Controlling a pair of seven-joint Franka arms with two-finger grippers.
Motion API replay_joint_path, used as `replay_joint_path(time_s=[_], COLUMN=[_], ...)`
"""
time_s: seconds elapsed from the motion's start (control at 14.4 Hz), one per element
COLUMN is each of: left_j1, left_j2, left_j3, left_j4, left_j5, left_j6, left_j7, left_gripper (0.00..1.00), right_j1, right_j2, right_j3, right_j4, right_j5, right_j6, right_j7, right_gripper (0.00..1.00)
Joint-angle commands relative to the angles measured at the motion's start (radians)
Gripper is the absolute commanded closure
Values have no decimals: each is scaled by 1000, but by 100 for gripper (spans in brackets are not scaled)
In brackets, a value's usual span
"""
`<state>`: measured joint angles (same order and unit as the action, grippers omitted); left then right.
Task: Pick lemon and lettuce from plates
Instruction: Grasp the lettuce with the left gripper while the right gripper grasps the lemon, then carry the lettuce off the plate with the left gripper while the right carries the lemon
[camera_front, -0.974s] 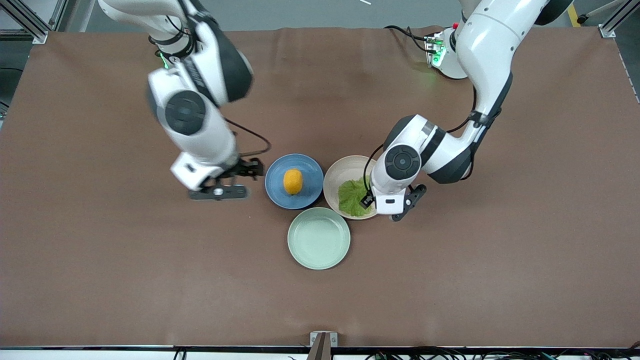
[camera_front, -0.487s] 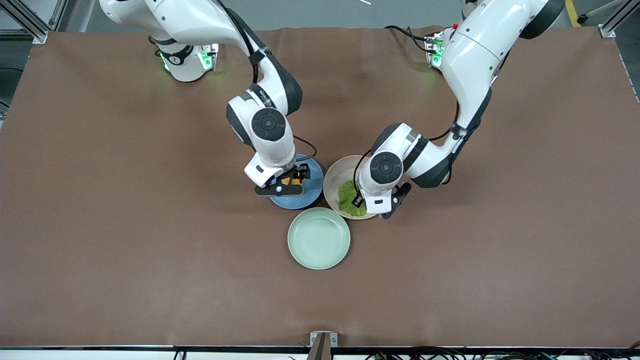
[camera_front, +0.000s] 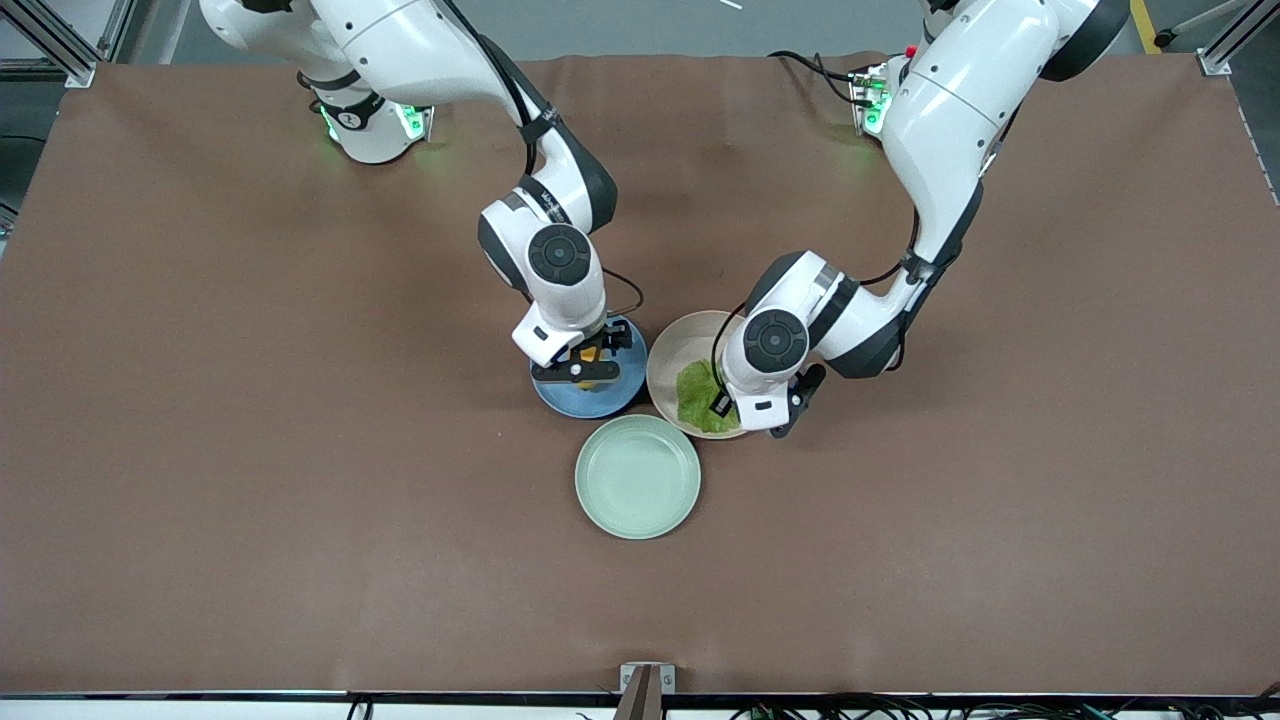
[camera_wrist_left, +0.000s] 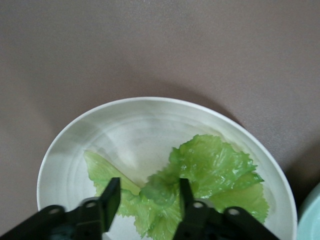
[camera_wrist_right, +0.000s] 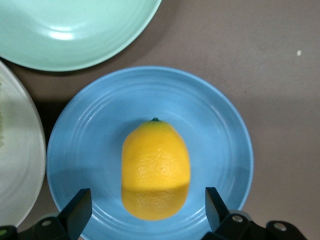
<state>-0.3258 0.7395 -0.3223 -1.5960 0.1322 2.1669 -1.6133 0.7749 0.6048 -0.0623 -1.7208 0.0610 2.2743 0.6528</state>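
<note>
Front view has both arms crowding the two plates mid-desk (camera_front: 200, 450). Right gripper (camera_wrist_right: 145, 212) hangs over the blue plate (camera_wrist_right: 220, 150), fingers (camera_wrist_right: 77, 210) wide, lemon (camera_wrist_right: 156, 167) between them. Left gripper (camera_wrist_left: 146, 200), fingers (camera_wrist_left: 111, 197) narrower, straddles a fold of lettuce (camera_wrist_left: 210, 170) on the beige plate (camera_wrist_left: 125, 130); fingertips are in view.

Glossy, smooth blue plate (camera_wrist_right: 220, 135); dimpled lemon (camera_wrist_right: 156, 167) skin; shiny, crinkled plastic-looking lettuce (camera_wrist_left: 210, 172); matt brown desk (camera_front: 200, 450).
</note>
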Motion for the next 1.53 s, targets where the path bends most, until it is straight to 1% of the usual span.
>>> replay_joint_path(time_s=[0.0,0.07,0.28,0.35,0.42,0.49,0.56,0.63,0.7,0.77,0.83,0.9,1.04,1.11,1.25,1.32,1.46], left_j1=[4,4,16,19,21,22,31,77,127,173,221,262,339,373,441,458,488], left_j2=[3,3,-23,-46,-72,-106,-135,-170,-198,-212,-227,-230,-227,-220,-189,-166,-103], left_j3=[0,0,0,-1,-1,2,6,5,3,3,2,0,-1,-1,-1,2,5], left_j4=[1,1,10,13,13,13,13,11,8,10,10,7,-12,-22,-30,-29,-19], left_j5=[27,27,70,73,73,73,72,73,75,73,73,73,73,75,75,75,95], left_j6=[14,14,5,4,-4,-34,-59,-77,-129,-180,-197,-206,-225,-223,-217,-210,-184], left_j7=[-19,-14,-4,4,25,56,97,146,236,341,416,465,586,616,673,681,682], left_gripper=[73,81,97,100,100,100,100,100,100,100,100,100,100,100,99,99,99], right_j1=[18,20,24,24,24,23,21,17,14,14,14,12,0,-28,-106,-164,-277], right_j2=[7,21,42,44,46,46,46,46,43,38,30,9,-86,-153,-262,-319,-394], right_j3=[-8,-8,-8,-8,-8,-8,-8,-8,-8,-8,-10,-10,-17,-17,-17,-17,-19], right_j4=[-8,-8,-20,-28,-34,-34,-34,-34,-34,-34,-31,-23,-13,-7,6,4,1], right_j5=[16,16,16,16,16,14,14,14,14,14,14,13,13,11,3,3,2], right_j6=[22,40,97,117,128,126,125,119,116,105,76,33,-86,-190,-353,-418,-522], right_j7=[10,10,8,8,8,7,-1,-5,-7,-5,-5,-5,-12,-13,-92,-154,-276], right_gripper=[0,0,0,0,0,4,21,42,56,68,77,81,82,82,82,82,82])
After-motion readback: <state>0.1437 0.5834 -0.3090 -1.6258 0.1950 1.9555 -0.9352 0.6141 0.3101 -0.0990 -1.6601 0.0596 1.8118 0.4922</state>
